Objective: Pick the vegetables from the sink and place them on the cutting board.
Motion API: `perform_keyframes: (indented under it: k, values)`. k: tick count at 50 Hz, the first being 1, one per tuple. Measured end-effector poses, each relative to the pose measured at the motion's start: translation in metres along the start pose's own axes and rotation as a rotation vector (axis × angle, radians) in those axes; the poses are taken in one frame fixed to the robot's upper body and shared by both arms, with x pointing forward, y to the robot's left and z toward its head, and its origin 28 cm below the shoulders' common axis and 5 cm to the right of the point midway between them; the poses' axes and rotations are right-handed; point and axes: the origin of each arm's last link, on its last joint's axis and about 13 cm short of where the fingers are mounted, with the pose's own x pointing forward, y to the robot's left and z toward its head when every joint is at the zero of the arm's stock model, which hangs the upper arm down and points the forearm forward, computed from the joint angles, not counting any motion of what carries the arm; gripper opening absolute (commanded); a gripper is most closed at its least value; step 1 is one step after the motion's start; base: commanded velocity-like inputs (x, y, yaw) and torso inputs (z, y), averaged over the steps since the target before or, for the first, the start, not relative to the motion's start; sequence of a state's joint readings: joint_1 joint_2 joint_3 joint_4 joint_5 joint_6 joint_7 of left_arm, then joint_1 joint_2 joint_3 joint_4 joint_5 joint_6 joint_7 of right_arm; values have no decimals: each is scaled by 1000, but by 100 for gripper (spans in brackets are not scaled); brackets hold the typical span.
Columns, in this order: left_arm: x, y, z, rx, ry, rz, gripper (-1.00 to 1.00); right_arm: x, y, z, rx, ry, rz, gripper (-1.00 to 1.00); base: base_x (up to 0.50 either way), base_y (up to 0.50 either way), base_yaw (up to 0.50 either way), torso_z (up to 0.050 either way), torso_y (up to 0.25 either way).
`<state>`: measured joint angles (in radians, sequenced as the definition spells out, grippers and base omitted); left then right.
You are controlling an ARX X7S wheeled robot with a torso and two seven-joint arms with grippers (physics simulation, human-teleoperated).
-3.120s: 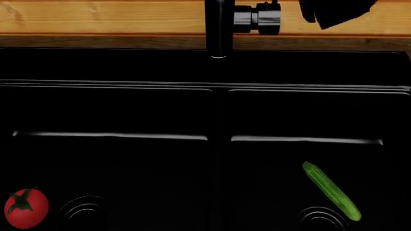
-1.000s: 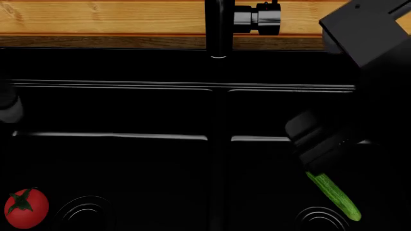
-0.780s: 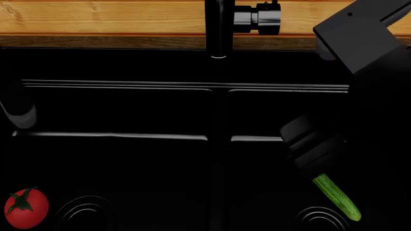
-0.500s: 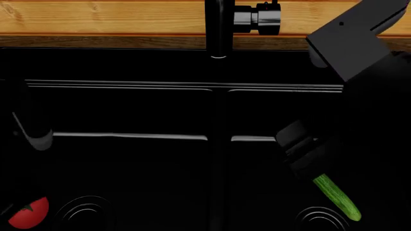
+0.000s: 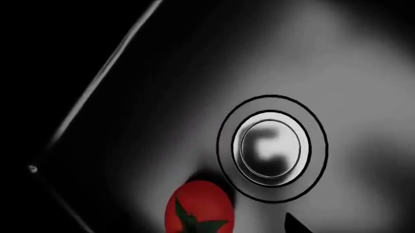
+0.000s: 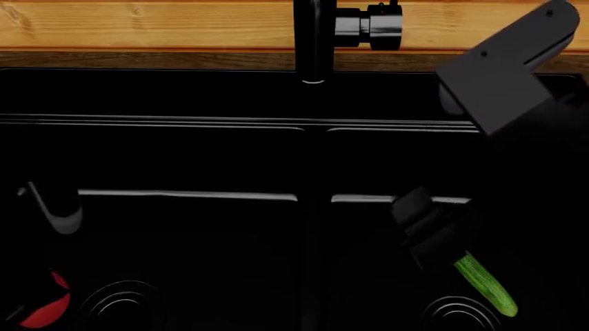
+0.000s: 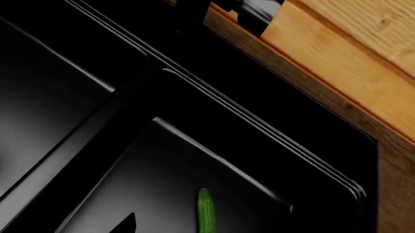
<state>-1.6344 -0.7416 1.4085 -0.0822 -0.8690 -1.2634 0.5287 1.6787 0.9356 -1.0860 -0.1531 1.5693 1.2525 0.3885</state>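
The red tomato (image 5: 198, 209) with its green stem top lies on the floor of the black sink's (image 6: 313, 124) left basin, beside the ringed drain (image 5: 272, 148). My left gripper (image 6: 32, 293) hangs right over it and hides most of it in the head view. One dark fingertip (image 5: 295, 225) shows well to one side, so it is open. The green cucumber (image 6: 483, 286) lies in the right basin. My right gripper (image 6: 440, 248) covers its far end and is open, with one fingertip (image 7: 124, 224) apart from the cucumber (image 7: 205, 213). The cutting board is out of view.
A dark faucet (image 6: 313, 41) stands at the sink's back middle, in front of the light wooden countertop (image 6: 138, 24). A raised divider (image 6: 313, 227) separates the two basins. A second drain (image 6: 458, 310) sits near the cucumber's near end.
My left arm came down into the left basin and now covers most of the tomato. My right arm slid lower and left over the cucumber's far end. Neither vegetable moved.
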Motion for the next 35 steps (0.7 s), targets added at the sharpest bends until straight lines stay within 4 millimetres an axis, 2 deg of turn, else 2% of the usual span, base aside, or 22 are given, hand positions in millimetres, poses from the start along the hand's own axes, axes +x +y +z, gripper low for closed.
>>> perform_keyframes:
  k: [17,35]
  values:
    - [20,6,-1,10,40,-8,100,11,3,-9,17,4,12,100,0,0,0,0,0]
    - [37,3,-10,13,87,-26,100,3,6,1,7,0,14,100,0,0,0,0,0]
